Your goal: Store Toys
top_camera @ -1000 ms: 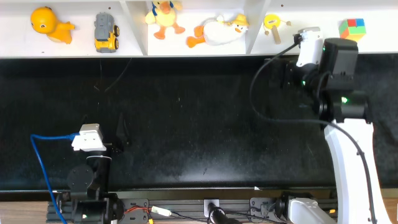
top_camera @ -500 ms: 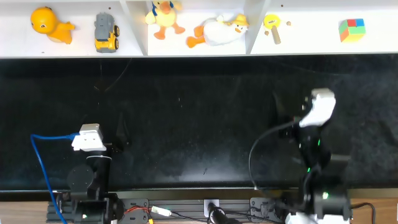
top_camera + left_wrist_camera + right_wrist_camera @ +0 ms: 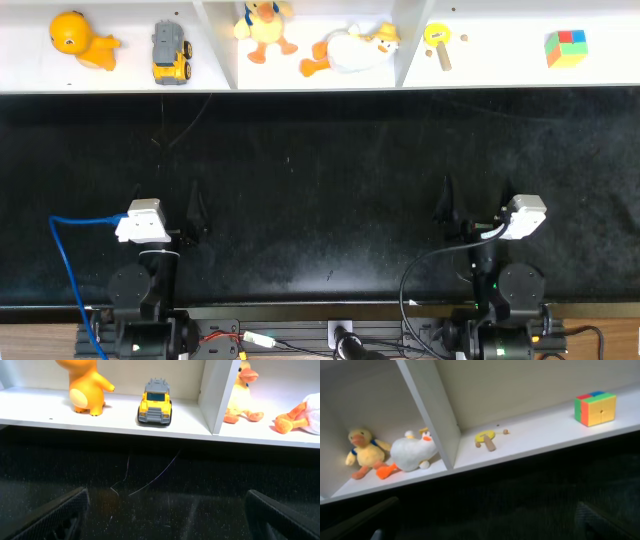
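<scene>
Toy truck (image 3: 155, 402) on shelf (image 3: 116, 419), well apart from open left fingers (image 3: 60, 514)

Matt black tabletop (image 3: 320, 180), smooth white shelf (image 3: 300, 83), fuzzy cloth duck (image 3: 264, 28), glossy plastic truck (image 3: 171, 52) and cube (image 3: 566, 47).

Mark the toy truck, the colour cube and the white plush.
toy truck (image 3: 155, 406): left wrist view, yellow bonnet.
colour cube (image 3: 601, 410): right wrist view, orange-yellow face.
white plush (image 3: 412, 452): right wrist view, round body.

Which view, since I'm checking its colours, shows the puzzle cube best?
The right wrist view: the puzzle cube is large there, with several faces visible. The top view has it small, far right on the shelf.
</scene>
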Controlling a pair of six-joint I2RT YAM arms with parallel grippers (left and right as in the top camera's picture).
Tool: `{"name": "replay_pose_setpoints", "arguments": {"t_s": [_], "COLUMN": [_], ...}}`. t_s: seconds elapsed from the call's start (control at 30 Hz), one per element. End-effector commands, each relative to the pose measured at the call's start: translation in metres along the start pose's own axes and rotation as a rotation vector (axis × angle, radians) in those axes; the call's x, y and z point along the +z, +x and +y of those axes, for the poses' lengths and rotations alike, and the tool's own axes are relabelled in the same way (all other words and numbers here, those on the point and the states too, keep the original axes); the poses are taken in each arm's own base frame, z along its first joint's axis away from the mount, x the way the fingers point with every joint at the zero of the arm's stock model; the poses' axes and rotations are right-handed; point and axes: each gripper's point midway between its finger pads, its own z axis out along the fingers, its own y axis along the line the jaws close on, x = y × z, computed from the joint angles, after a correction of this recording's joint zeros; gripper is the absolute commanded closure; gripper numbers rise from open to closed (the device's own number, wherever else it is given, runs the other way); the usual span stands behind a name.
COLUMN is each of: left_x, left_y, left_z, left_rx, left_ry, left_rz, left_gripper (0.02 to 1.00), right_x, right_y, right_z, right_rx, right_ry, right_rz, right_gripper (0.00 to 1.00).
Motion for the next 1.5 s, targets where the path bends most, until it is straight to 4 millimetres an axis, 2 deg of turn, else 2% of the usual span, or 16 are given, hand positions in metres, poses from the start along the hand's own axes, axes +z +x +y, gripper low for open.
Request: {"name": "replay_pose_setpoints", "arguments": {"t_s": [0.03,0.17,1.5], "left_x": [0.0,0.0,0.0], "left_y": [0.0,0.0,0.0], "left_z": [0.0,0.0,0.0], "left_rx": [-0.014,-0.014,-0.014], "left_ry": [-0.005,-0.005,-0.005], "left_rz": [-0.008,-0.008,-0.008], "left_gripper": [0.02,0.02,0.02], "right_x": [0.0,0.006,0.007], "right_y": [0.008,0.022,0.021], "right_z": [-0.01,-0.013,-0.012], "right_rx": [0.052,0.099,0.102], "right_ry": [0.043,0.034,0.022], "right_rz": [-0.041,-0.042,-0.059], "right_gripper": [0.007,0.005,0.005]}}
